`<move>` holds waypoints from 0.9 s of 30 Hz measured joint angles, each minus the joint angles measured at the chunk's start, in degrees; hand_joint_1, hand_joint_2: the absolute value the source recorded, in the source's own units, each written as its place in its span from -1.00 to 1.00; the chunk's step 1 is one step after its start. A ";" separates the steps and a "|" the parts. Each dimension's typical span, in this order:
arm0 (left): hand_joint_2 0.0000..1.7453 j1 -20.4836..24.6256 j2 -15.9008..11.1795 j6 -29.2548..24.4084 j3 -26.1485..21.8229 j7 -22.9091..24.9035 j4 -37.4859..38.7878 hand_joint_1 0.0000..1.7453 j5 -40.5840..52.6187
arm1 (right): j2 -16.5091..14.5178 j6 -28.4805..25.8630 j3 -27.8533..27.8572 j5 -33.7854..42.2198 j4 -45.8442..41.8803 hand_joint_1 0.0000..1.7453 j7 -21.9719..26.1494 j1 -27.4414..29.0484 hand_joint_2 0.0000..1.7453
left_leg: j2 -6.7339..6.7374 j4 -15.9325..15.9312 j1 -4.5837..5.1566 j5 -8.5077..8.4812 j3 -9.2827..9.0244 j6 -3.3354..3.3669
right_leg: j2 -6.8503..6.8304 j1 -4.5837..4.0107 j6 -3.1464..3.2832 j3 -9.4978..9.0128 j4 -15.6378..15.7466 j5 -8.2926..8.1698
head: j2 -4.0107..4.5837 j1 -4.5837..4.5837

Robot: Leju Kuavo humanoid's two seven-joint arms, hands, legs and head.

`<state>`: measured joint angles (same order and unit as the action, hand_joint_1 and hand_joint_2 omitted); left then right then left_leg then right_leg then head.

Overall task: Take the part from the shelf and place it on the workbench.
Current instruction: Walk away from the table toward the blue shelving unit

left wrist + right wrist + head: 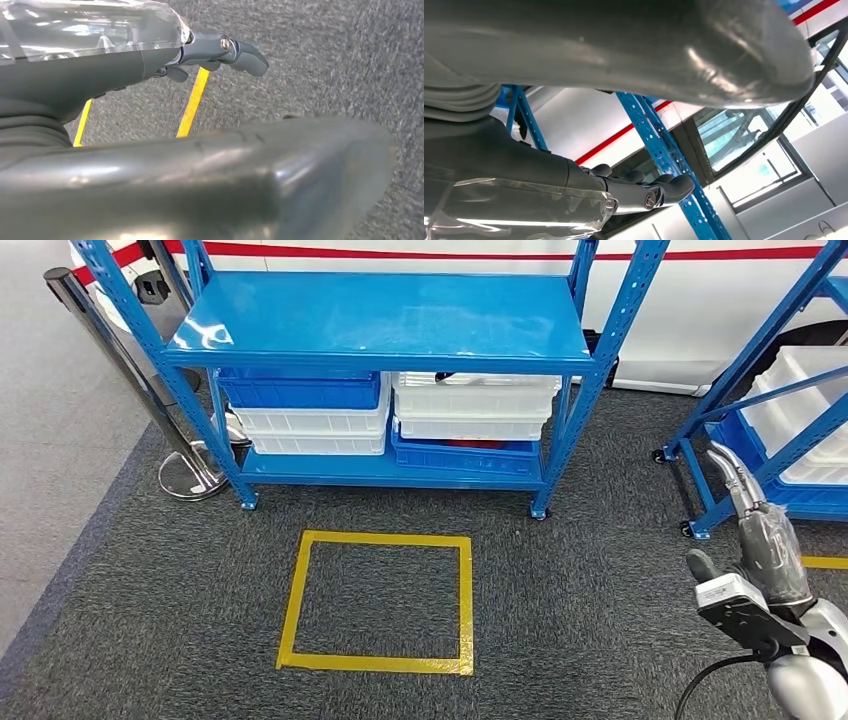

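The blue shelf [400, 325] stands ahead of me, its top board bare. On its lower board sit blue and white bins [470, 410]; something red [476, 444] shows between two of them, and I cannot tell what it is. My right hand [765, 545] is raised at the right of the head view, away from the shelf, its fingers [735, 475] stretched upward and holding nothing. The right wrist view has that hand [554, 177] before a blue shelf upright [659, 150]. My left hand [105, 70] hangs over the grey carpet, fingers [242, 52] extended and empty.
A yellow taped square [380, 600] marks the carpet in front of the shelf. A second blue shelf [790, 410] with white bins stands at the right. A metal stanchion [150, 390] stands at the left. A white vehicle [700, 310] is behind the shelves.
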<state>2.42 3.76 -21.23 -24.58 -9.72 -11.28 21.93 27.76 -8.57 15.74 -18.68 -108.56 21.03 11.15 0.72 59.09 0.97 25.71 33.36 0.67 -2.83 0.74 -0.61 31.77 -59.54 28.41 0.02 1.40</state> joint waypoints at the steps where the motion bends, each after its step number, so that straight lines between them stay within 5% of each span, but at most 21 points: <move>1: -1.00 0.01 0.01 0.37 -0.20 0.01 0.00 -1.00 -0.19 | 0.20 -0.02 0.00 0.07 0.14 -1.00 0.00 -0.07 -1.00 | 0.00 0.00 0.00 0.01 0.00 0.08 | 0.01 0.00 -0.06 -0.04 0.08 -0.04 | 0.00 0.00; 4: -1.00 0.01 0.00 1.06 -0.55 0.00 0.00 -1.00 -0.65 | 0.60 -0.06 0.00 0.19 0.43 -1.00 0.00 -0.14 -1.00 | 0.02 0.10 0.14 0.14 0.06 0.43 | 0.01 0.12 -0.39 -0.15 0.39 -0.20 | 0.00 0.00; 10: -1.00 -0.04 -0.23 1.53 -0.95 -0.08 0.00 -1.00 -0.77 | 0.97 -0.20 -0.02 0.28 0.80 -1.00 -0.02 -0.43 -1.00 | -0.48 -2.13 0.08 0.97 -1.59 2.74 | 0.66 0.73 -2.15 -0.21 -1.55 -1.22 | 0.00 -0.02; 14: -1.00 -0.05 -0.24 1.69 -0.97 -0.10 0.00 -1.00 -0.73 | 1.23 -0.28 -0.03 0.30 1.17 -1.00 -0.03 -0.55 -1.00 | -0.94 -2.53 -0.01 1.40 -3.05 3.14 | 2.67 0.99 -2.62 6.88 -12.33 4.08 | 0.00 -0.04; 15: -1.00 -0.12 -0.24 1.69 -0.98 -0.10 0.00 -1.00 -0.73 | 1.25 -0.28 -0.04 0.30 1.30 -1.00 -0.03 -0.52 -1.00 | -1.05 -2.50 -0.04 1.67 -3.36 2.98 | 2.73 1.10 -2.81 8.42 -14.11 4.27 | 0.00 -0.04; 17: -1.00 -0.30 -0.22 1.69 -0.99 -0.08 0.00 -1.00 -0.66 | 1.26 -0.31 -0.04 0.30 1.50 -1.00 -0.04 -0.48 -1.00 | -1.23 -2.38 -0.27 2.44 -4.49 2.39 | 2.73 1.48 -3.25 8.36 -11.58 1.29 | 0.00 -0.04; 19: -1.00 -0.44 -0.21 1.68 -0.99 -0.04 0.00 -1.00 -0.45 | 1.20 -0.37 -0.05 0.31 1.76 -1.00 -0.04 -0.44 -1.00 | -1.34 -2.03 -0.55 3.67 -5.79 1.42 | 2.83 1.92 -3.74 5.94 -4.49 -3.10 | 0.00 -0.04; 21: -1.00 -0.37 -0.27 1.63 -0.99 0.02 0.00 -1.00 -0.27 | 1.12 -0.48 -0.07 0.33 2.10 -1.00 -0.08 -0.18 -1.00 | -1.38 -1.71 -0.60 4.77 -6.28 0.48 | 2.98 1.75 -2.88 4.77 -0.82 -3.98 | -0.01 -0.05; 24: -1.00 -0.15 -0.28 1.60 -0.99 0.05 0.00 -1.00 -0.15 | 1.11 -0.67 -0.05 0.33 2.20 -1.00 -0.20 0.18 -1.00 | -1.31 0.48 -0.64 4.49 -5.86 -0.42 | 3.15 1.43 -0.61 3.73 -0.64 -2.52 | -0.01 -0.05; 27: -1.00 0.12 -0.25 1.64 -0.99 0.05 0.00 -1.00 -0.03 | 1.13 -0.81 -0.02 0.31 2.10 -1.00 -0.20 0.06 -1.00 | -1.07 10.81 -0.95 1.99 0.29 -1.27 | 2.94 1.34 0.48 1.04 -0.05 -0.69 | 0.00 -0.03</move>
<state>2.54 3.51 -19.59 -25.57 -9.67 -11.28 21.90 28.89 -9.39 15.71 -18.37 -106.46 20.83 11.21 -0.35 69.90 0.03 27.69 33.65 -0.60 0.11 2.08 -0.12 32.81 -59.60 27.72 0.02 1.37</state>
